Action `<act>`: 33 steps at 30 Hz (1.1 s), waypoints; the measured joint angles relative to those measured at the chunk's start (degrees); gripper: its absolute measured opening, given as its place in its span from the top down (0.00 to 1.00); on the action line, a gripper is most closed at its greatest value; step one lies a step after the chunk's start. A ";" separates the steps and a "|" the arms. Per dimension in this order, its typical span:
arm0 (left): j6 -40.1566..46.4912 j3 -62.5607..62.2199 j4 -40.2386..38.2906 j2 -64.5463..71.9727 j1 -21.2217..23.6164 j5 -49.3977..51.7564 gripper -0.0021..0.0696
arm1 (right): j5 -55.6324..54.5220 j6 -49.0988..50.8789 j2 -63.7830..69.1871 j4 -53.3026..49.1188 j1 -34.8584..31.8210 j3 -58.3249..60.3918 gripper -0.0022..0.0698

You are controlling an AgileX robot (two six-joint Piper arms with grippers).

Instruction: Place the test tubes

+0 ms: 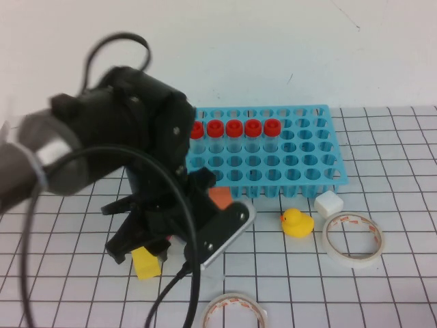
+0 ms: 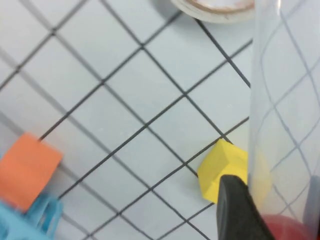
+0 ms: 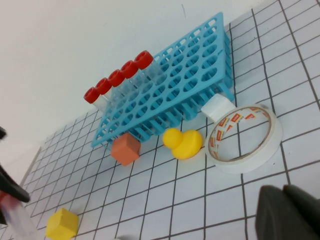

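Closed on a clear plastic test tube [image 2: 285, 125] near its red-capped end, the left gripper [image 1: 142, 240] is seen low over the gridded white tabletop [image 1: 396, 287], at about 7 o'clock from the blue plastic tube rack [image 1: 300, 160] and well clear of it. One black finger [image 2: 237, 210] is pressed against the tube wall beside the red cap. A small yellow cube [image 1: 145, 264] lies directly at 6 o'clock of this gripper, just beside the held tube in the left wrist view; whether they touch cannot be told. A small orange cube [image 1: 218, 197] rests against the near edge of the rack, at roughly 2 o'clock from the gripper. Five clear tubes with red caps [image 1: 234, 128] are seated upright in one row toward the far side of the rack, filling its left portion. A yellow rubber duck [image 1: 296, 223] is placed at 6 o'clock of the rack, close to its near edge, with a small white cube [image 1: 328, 203] at the duck's 2 o'clock, just beside the rack. A roll of pale adhesive tape [image 1: 353, 239] lies flat at 4 o'clock of the duck, near the white cube. A second tape roll [image 1: 234, 311] is partly shown at the near table edge, at 5 o'clock of the left gripper. The right gripper [image 3: 285, 205] is held with its jaws fully together and nothing between them, off beyond the first tape roll, out of the high view.
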 joint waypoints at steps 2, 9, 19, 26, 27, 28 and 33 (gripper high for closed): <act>3.06 0.00 1.51 2.15 0.00 0.00 0.62 | 0.12 0.00 0.00 0.07 0.00 0.00 0.97; 10.82 0.03 2.82 7.12 0.00 -3.17 0.62 | 0.31 0.00 0.00 0.28 0.00 0.00 0.97; 11.62 0.13 0.30 9.36 0.00 -14.30 0.62 | 0.56 0.00 0.00 0.42 0.00 0.00 0.97; 29.33 0.13 -1.87 9.37 0.00 -7.28 0.62 | 0.56 0.00 0.00 0.73 0.00 0.00 0.97; 32.88 0.13 -1.92 9.37 0.00 -5.94 0.62 | 0.56 0.00 0.00 0.81 0.00 0.00 0.97; 35.95 0.13 -2.01 9.37 0.00 -4.50 0.62 | 0.56 0.00 0.00 0.88 0.00 0.00 0.97; 43.70 0.13 -1.88 9.37 0.00 -1.08 0.62 | 0.56 0.00 0.00 0.88 0.00 0.00 0.97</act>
